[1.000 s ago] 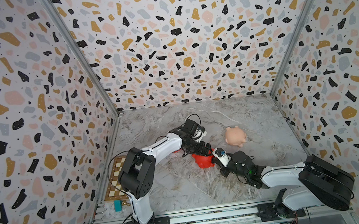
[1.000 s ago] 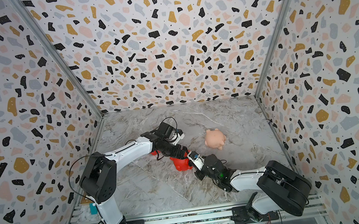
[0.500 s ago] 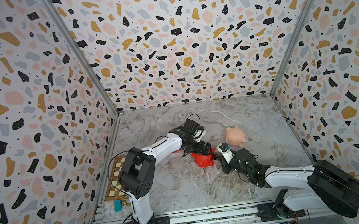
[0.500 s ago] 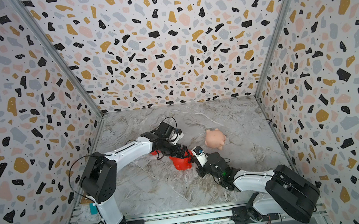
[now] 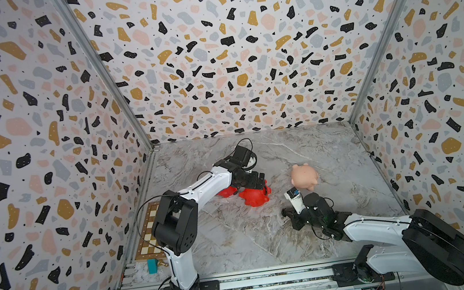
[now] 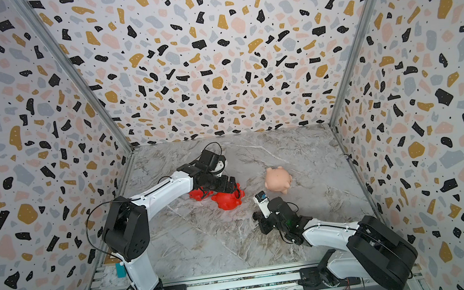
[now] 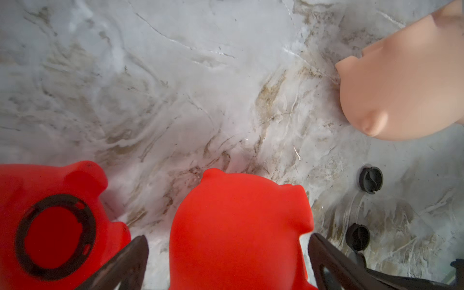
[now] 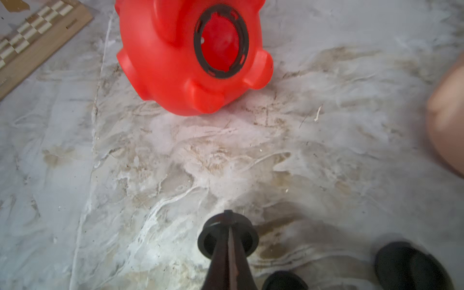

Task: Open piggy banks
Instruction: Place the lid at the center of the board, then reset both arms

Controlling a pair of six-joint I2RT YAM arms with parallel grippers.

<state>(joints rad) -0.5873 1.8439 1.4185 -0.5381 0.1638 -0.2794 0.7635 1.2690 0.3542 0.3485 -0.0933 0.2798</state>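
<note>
In both top views, two red piggy banks lie side by side mid-table, one nearer the middle (image 5: 255,196) (image 6: 228,200) and one further left (image 5: 226,191). My left gripper (image 7: 227,238) is open and straddles the nearer red one (image 7: 238,226), with a gap at each finger. The other red pig (image 7: 50,213) shows an open round belly hole. The nearer red pig's belly hole (image 8: 221,42) is open too. The peach piggy bank (image 5: 304,176) (image 7: 401,88) stands to the right. In front of it, low over the table, my right gripper (image 5: 285,213) (image 8: 229,218) is shut on a black round plug (image 8: 228,238).
Two loose black plugs (image 7: 371,180) (image 7: 357,237) lie on the marble table between the red and peach pigs, by my right gripper. A checkered board (image 5: 148,234) and a teal block (image 5: 151,266) sit at the front left by the wall.
My right gripper has drawn back to the right, away from the nearer red pig, with the black plug in it. The left arm has stayed over that pig.
</note>
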